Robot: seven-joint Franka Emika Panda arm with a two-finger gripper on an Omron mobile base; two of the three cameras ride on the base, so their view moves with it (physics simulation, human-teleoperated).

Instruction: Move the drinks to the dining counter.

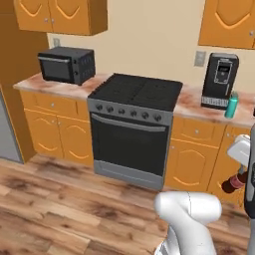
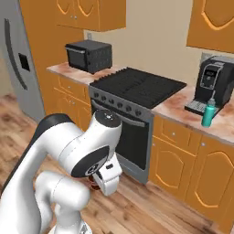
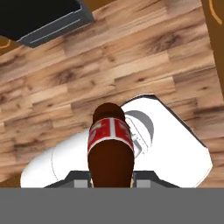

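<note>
My gripper [image 3: 111, 178] is shut on a small dark-brown bottle with a red label [image 3: 110, 146]. In the hand view the bottle points away from me, out over the wooden floor. In the left base view the same bottle [image 1: 232, 184] hangs low at the right edge, in front of the cabinet doors, with the gripper [image 1: 240, 180] around it. In the right base view the bottle is mostly hidden under my arm. A teal bottle with a grey cap [image 1: 231, 105] [image 2: 208, 114] stands upright on the marbled worktop beside the coffee machine. The dining counter is out of view.
A black stove [image 1: 135, 92] sits in the middle of the counter run, with a microwave [image 1: 66, 64] to its left and a black coffee machine [image 1: 220, 79] to its right. A grey fridge [image 2: 18, 59] stands at the far left. Open wooden floor [image 1: 60, 209] lies in front.
</note>
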